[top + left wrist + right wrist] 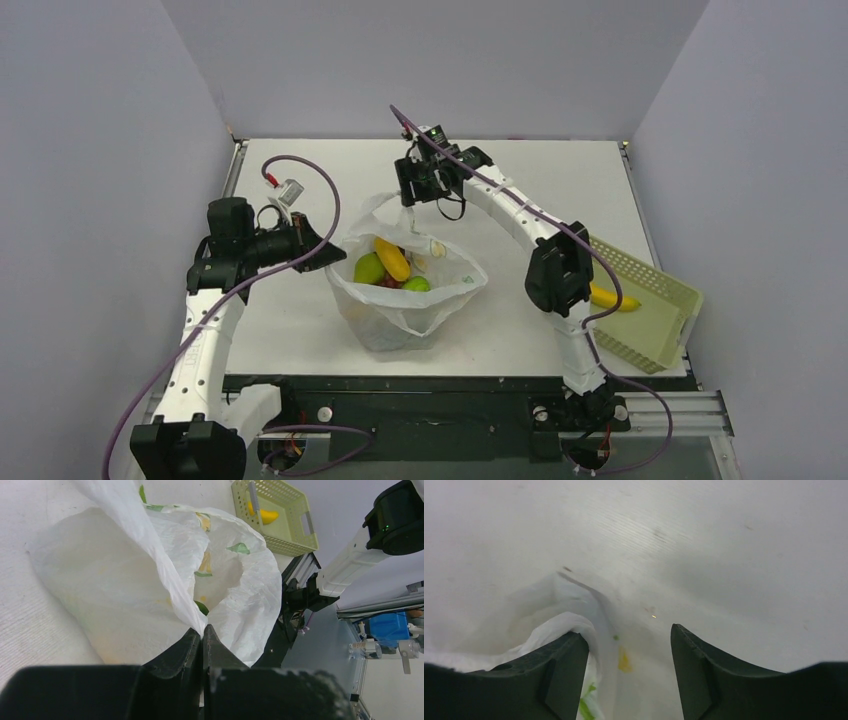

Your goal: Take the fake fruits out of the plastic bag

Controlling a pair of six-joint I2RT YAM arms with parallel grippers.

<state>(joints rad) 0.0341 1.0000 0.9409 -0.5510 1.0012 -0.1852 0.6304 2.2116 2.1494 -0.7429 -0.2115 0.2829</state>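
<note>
The plastic bag [405,305] stands open in the middle of the table. Inside it I see a yellow banana [391,258], a green pear [368,268], a green lime [417,284] and a bit of red fruit [388,281]. My left gripper [340,257] is shut on the bag's left rim; in the left wrist view the jaws [202,630] pinch the white film [115,590]. My right gripper [408,205] is open above the bag's far handle. In the right wrist view the handle [569,622] lies against its left finger [559,665], with bag film between the fingers.
A pale yellow-green perforated basket [655,325] sits at the table's right edge with a second yellow banana [612,298] in it; both also show in the left wrist view, basket [295,535] and banana [263,516]. Grey walls enclose the table.
</note>
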